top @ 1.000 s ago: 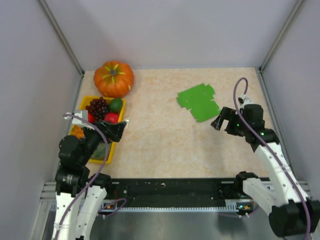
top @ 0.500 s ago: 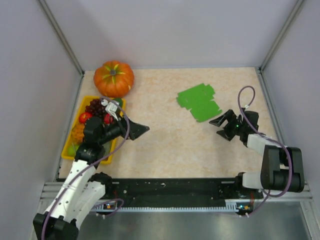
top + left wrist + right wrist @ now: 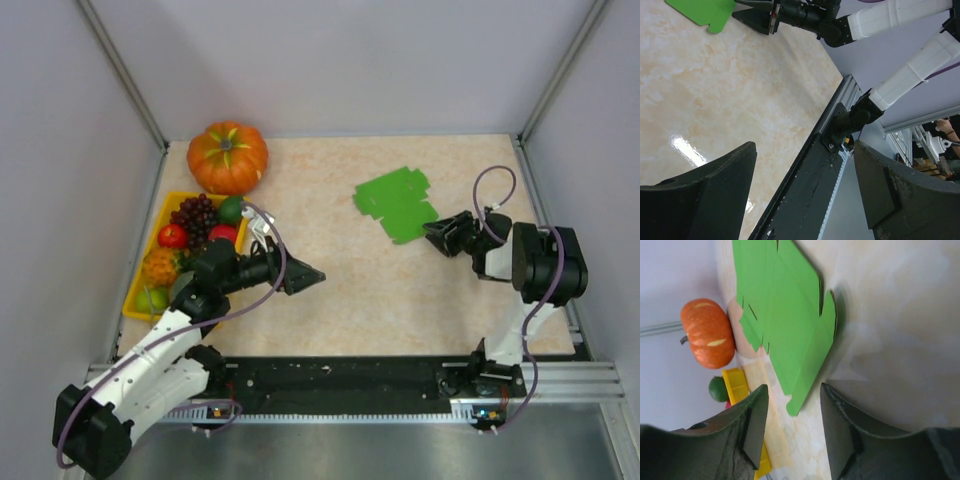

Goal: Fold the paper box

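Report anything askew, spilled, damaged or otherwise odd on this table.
Nothing looks spilled or damaged. The paper box lies flat and unfolded, turned at an angle to the edges of the table; that is the only thing askew. The fruit sits inside the yellow tray, and the pumpkin stands upright beside it.

No words, numbers, labels or signs can be read in any of the three views; nothing written is seen.

Orange ribbed pumpkin far left; yellow plastic tray just nearer, holding dark grapes, round green fruit, red fruit.
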{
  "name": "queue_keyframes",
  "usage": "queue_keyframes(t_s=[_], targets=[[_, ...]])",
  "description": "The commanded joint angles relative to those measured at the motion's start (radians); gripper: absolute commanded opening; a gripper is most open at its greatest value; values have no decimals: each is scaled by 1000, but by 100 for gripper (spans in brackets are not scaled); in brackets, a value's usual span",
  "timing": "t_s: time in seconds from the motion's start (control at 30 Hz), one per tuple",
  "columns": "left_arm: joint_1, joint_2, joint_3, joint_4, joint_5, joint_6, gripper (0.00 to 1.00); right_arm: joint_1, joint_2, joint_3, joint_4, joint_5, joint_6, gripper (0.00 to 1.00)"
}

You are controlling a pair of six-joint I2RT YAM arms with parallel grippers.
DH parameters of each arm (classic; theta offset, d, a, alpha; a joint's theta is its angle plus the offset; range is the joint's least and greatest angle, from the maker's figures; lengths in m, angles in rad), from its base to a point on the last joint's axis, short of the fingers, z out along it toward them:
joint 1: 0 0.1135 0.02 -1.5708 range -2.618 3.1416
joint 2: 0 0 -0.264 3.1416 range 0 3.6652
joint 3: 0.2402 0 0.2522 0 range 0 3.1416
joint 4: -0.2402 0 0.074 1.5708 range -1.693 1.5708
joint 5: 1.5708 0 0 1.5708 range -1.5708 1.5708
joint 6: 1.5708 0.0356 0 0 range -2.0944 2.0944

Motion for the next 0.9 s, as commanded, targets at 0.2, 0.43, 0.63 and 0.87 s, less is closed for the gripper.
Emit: queue_keyframes(t_s=[0.2, 0.43, 0.63, 0.87], targets=[[-15, 47, 74, 16, -54, 34, 82, 7, 158, 163, 1, 107, 32, 11], [-9, 129, 161, -138, -158, 115, 83, 47, 154, 291, -197, -116, -180, 0], [25, 213, 254, -257, -234, 143, 85, 144, -50, 162, -345, -193, -339, 0], [108, 365, 265, -253, -203, 113, 86, 178, -211, 13, -397, -337, -422, 0]])
